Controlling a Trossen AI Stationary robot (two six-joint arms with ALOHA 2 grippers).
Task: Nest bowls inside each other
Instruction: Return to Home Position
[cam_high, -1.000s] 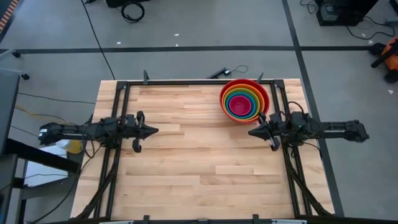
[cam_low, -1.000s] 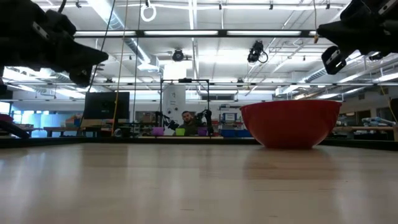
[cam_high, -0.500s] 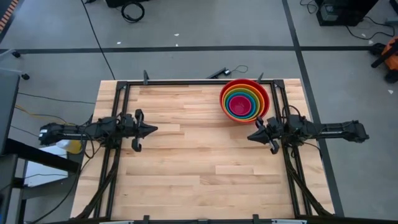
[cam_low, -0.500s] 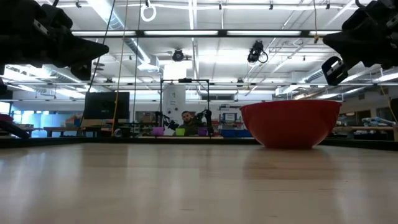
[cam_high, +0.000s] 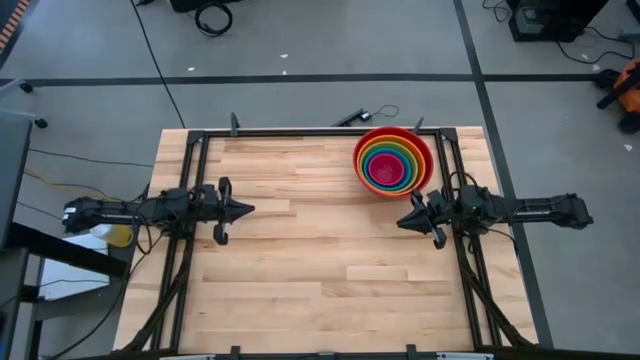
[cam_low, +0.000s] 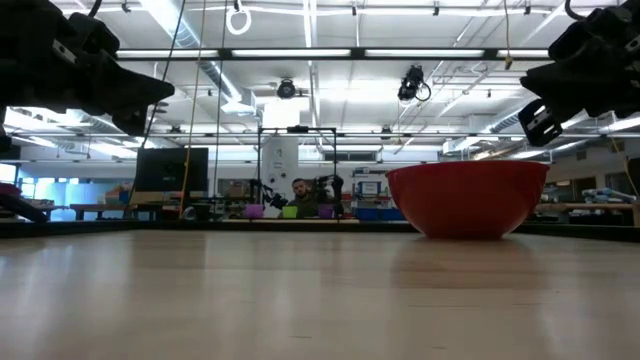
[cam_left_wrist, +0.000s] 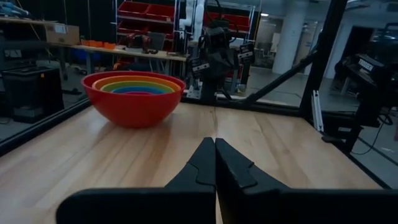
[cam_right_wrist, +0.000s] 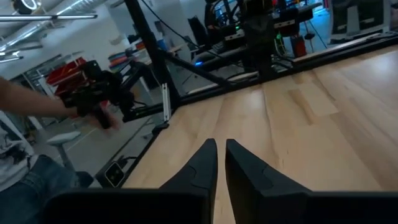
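The bowls sit nested in one stack at the far right of the wooden table. The red one is outermost and rests on its base; orange, green, blue and pink rings show inside it. The low view shows only the red bowl's wall; the left wrist view shows the stack across the table. My left gripper hovers shut at the table's left side, pointing level toward the right. My right gripper hovers just near of the bowls, pointing level toward the left, its fingertips a little apart and holding nothing.
A black metal frame runs along the table's far edge and down both sides under the arms. Bare wood fills the middle and near part of the table. A person sits beyond the table's near side.
My right gripper has sunk a little, still above the table beside the bowls. The bowls have stayed where they were.
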